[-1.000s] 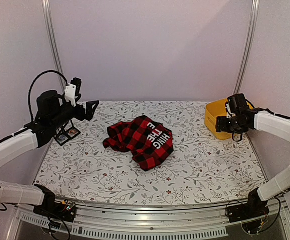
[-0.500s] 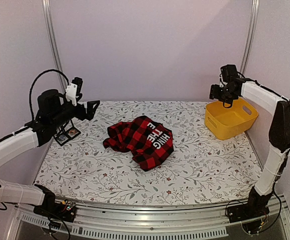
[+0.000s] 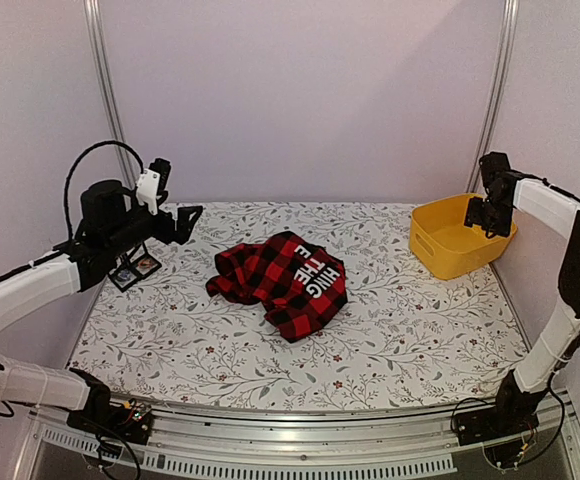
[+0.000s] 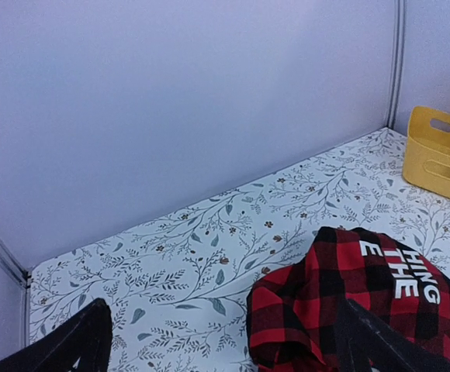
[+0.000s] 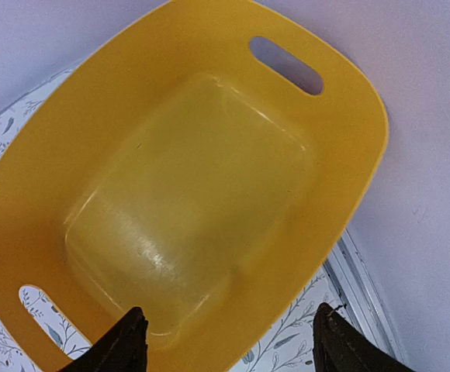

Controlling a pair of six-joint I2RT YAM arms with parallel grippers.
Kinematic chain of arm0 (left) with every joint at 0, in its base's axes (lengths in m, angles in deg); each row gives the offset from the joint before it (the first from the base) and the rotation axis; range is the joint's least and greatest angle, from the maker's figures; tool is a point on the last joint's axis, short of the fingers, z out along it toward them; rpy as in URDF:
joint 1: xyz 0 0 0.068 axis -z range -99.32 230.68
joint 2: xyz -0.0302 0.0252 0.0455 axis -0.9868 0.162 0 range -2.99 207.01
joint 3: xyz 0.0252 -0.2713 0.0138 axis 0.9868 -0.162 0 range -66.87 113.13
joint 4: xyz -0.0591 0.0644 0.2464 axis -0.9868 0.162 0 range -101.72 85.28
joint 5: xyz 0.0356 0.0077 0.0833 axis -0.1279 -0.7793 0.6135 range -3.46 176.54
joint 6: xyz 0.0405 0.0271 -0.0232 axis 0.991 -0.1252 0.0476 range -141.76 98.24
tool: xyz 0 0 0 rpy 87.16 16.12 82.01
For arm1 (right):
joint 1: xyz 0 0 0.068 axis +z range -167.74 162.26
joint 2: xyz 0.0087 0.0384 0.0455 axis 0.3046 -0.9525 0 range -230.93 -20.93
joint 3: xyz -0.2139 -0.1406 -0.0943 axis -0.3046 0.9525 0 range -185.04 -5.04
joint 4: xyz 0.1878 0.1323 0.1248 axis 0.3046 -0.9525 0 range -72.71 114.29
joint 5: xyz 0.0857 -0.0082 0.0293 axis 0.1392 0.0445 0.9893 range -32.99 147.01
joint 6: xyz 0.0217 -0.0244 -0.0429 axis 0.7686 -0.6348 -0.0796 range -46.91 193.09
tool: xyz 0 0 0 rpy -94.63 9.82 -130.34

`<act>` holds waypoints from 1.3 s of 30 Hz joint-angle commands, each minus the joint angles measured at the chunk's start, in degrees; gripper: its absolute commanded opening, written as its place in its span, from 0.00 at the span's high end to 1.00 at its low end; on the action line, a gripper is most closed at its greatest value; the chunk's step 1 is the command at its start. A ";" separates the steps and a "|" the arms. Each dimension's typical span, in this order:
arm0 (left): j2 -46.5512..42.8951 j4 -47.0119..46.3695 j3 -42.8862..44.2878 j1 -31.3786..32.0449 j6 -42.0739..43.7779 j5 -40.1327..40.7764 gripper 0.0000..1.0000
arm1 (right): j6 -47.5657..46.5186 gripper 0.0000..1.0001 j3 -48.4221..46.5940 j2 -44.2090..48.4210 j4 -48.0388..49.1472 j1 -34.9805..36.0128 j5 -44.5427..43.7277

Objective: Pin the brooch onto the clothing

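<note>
Your left claw [image 4: 221, 337] gapes wide, grasping nothing, above the far-left worktop [image 3: 410, 320]; your right claw [image 5: 229, 341], spread and bare, hangs over the yellow bin [image 5: 194, 194] at far right. The checked shirt [image 3: 282, 280] lies crumpled mid-worktop; it should handle soft, light and floppy, so pinch a flat edge

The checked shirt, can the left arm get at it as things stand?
Probably yes. The left hand is open, holding nothing, raised over the left of the table, and nothing stands between it and the checked shirt lying mid-table.
</note>
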 commanded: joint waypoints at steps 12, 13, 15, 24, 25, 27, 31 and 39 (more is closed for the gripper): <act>0.25 1.82 1.31 0.45 0.75 -1.61 0.00 | 6.41 0.16 3.49 -1.86 9.26 -10.33 2.91; 0.07 1.82 1.11 0.51 0.82 -1.51 0.00 | 6.51 0.18 3.18 -2.92 9.43 -10.41 3.41; -0.23 1.91 1.02 0.44 1.15 -1.34 0.00 | 6.69 0.24 2.81 -4.78 9.56 -10.47 4.38; 0.25 2.26 1.16 0.47 1.30 -1.40 0.00 | 2.94 0.83 1.42 -8.05 9.82 -10.42 10.76; 0.38 2.34 1.22 0.44 1.22 -1.45 0.00 | 1.79 0.90 0.70 -8.48 9.78 -10.46 10.78; 0.36 2.35 1.27 0.46 1.24 -1.49 0.00 | -0.48 1.00 -1.88 -9.44 9.88 -10.41 10.95; 0.47 2.43 1.34 0.51 1.44 -1.32 0.00 | -11.25 1.00 -11.19 -14.17 8.63 -10.46 13.73; 0.69 3.45 2.30 0.51 1.59 -0.36 0.00 | -26.45 1.00 -31.03 -28.20 5.89 -10.47 9.20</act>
